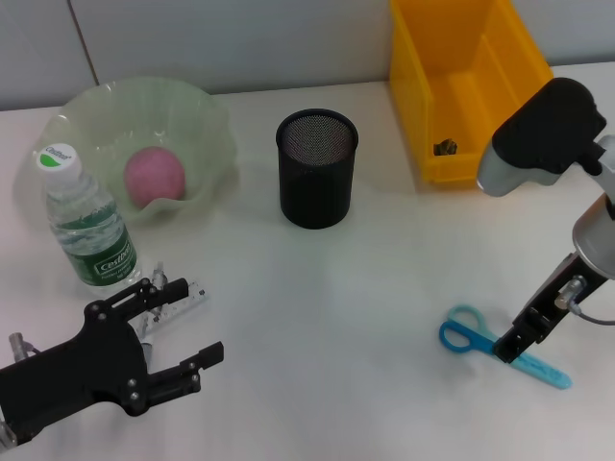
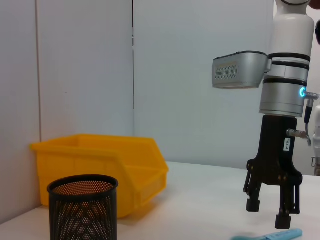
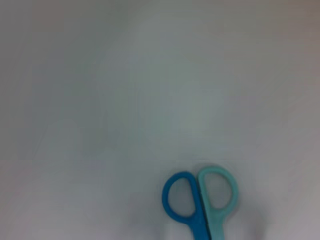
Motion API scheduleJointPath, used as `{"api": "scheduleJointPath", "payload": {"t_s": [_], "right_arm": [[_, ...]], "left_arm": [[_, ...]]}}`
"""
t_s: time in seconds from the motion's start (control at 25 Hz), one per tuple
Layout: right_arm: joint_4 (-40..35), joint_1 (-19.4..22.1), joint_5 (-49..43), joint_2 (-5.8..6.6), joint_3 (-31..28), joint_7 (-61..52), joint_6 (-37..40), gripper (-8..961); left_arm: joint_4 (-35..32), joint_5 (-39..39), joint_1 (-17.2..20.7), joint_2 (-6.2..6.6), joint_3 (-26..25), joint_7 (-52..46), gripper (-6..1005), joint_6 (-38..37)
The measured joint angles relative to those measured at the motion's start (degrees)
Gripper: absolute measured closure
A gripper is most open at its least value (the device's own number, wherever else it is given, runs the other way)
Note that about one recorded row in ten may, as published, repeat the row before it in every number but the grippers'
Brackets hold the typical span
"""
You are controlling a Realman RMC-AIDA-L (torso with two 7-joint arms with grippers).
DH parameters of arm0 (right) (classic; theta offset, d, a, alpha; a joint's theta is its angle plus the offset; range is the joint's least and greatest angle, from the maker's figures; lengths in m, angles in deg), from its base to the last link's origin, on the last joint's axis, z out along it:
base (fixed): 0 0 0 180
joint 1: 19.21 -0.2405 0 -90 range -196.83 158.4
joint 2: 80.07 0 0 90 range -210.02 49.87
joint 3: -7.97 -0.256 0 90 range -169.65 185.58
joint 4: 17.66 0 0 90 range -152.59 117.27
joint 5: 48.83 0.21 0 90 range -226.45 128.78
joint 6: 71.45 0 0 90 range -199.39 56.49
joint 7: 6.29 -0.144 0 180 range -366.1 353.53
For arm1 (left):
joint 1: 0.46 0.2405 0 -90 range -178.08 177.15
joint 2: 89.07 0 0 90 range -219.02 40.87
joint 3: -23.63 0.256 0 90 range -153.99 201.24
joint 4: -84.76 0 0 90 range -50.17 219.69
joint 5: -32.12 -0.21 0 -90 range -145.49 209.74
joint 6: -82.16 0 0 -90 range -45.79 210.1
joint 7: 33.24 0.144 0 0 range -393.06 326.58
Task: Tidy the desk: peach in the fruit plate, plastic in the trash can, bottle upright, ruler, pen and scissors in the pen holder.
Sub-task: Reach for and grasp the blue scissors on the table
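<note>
Scissors (image 1: pixel 478 338) blades partly hidden under open right tool (image 1: pixel 520 341); left tool (image 1: pixel 178 331) open, arm cut off

Your right gripper (image 1: pixel 514 344) covers the middle of the scissors (image 1: pixel 468 335), and the right wrist view cuts their blades off. A small dark item (image 1: pixel 444 147) in the trash can (image 1: pixel 500 58) is too small to identify. The left gripper (image 1: pixel 168 331) hides the clear objects beneath it.

Robotics lab test bench: a plain white desk (image 1: pixel 327 288) against bare grey wall panels (image 2: pixel 85 75) (upper frame), staged with a yellow trash can (image 1: pixel 461 86).
</note>
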Motion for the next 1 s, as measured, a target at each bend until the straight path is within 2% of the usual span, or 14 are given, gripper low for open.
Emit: {"api": "scheduleJointPath", "payload": {"t_s": [1.0], "right_arm": [[4.8, -2.5, -0.1, 0.01, 2.8, 1.9, -1.9, 140]], "left_arm": [[0.1, 0.0, -0.7, 0.18, 0.0, 0.0, 185, -0.4]]}}
